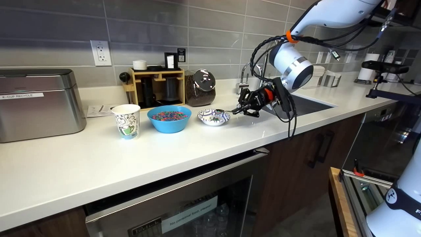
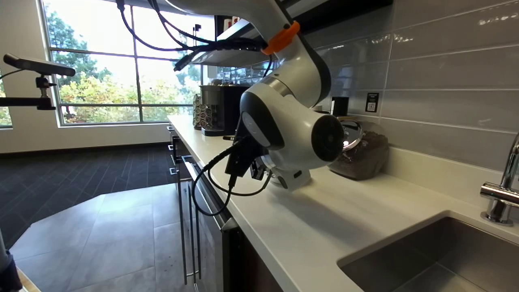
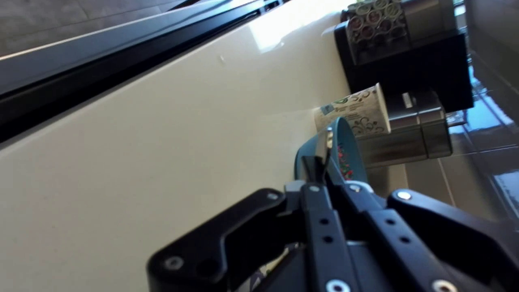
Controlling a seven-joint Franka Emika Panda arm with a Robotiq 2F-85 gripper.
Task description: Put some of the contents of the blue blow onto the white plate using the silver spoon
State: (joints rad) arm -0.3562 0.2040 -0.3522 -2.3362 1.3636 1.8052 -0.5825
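The blue bowl (image 1: 168,126) stands on the counter and holds small pink, blue and green bits. It shows in the wrist view (image 3: 310,147) ahead of the fingers. The white plate (image 1: 203,116), patterned in blue, stands beside the bowl, with a few small coloured marks inside. My gripper (image 1: 237,110) is low beside the plate's rim, on the sink side. In the wrist view, the gripper (image 3: 324,178) is shut on the silver spoon (image 3: 323,144), which points forward and overlaps the bowl in the picture. In an exterior view the arm hides the bowl and most of the gripper.
A paper cup (image 1: 127,123) stands beside the bowl. Behind are a glass jar (image 1: 199,90) and a wooden organizer (image 1: 159,87). A steel bin (image 1: 39,105) stands at the far end. The sink (image 2: 442,259) and faucet (image 2: 502,190) lie on the arm's other side.
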